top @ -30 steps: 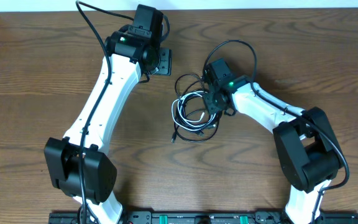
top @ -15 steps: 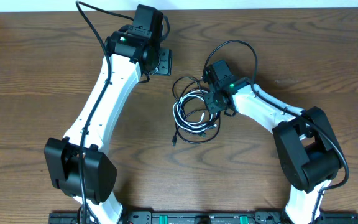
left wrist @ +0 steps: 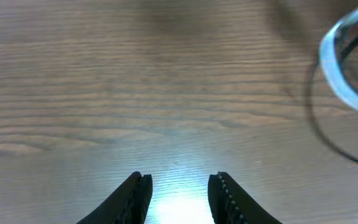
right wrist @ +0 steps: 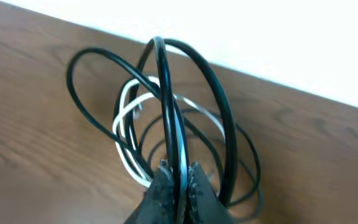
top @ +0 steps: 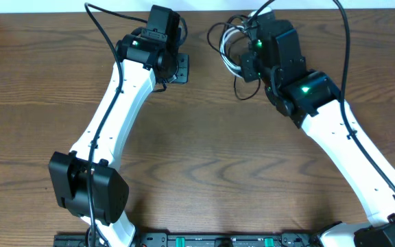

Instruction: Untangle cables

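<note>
2 cords, 1 knot: the black cable (right wrist: 164,93) and the white cable (right wrist: 124,115) are both pinched in the right jaws. Those jaws are squeezed down narrow on the strands, right at the tips. On the right wrist view the loops fan out beyond the tips. Black rings sit on the outside and cross over each other, and the white coil is tucked inside them.

Overhead, the cables (top: 226,49) bunch up at the far edge of the desk (top: 40,110), just off the end of the right arm (top: 334,130). 1 black strand trails toward the near side. Whether the loops touch the wood, I cannot tell.

Over to the left arm (top: 115,103): the left jaws stand parted with nothing between them. They point at bare desk, with a bright glare on the wood between the tips. At the right edge of the left wrist view there are 2 blurred arcs, 1 white and 1 black. Both lie well off to the side of those jaws and clear of them.
</note>
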Robot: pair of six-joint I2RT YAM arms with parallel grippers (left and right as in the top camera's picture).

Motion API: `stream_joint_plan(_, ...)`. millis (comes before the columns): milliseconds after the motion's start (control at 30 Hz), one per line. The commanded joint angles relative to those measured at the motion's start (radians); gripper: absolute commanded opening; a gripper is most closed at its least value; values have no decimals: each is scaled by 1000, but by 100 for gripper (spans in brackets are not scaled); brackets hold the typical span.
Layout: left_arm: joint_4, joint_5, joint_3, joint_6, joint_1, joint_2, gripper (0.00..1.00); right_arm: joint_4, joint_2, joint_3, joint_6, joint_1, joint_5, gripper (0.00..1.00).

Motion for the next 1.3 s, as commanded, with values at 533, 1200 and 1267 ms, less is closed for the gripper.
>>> stream_joint_plan(533, 388, 217, 13, -5, -56, -50, 23, 13, -46, 6, -19, -2, 21, 1)
stream_joint_plan(1200, 363, 284, 10, 128, -192, -43, 60, 5, -172, 6, -19, 1, -10, 1)
stream_joint_plan(1267, 363, 263, 10, 127, -190, -43, 54, 4, -172, 6, -19, 1, -31, 1)
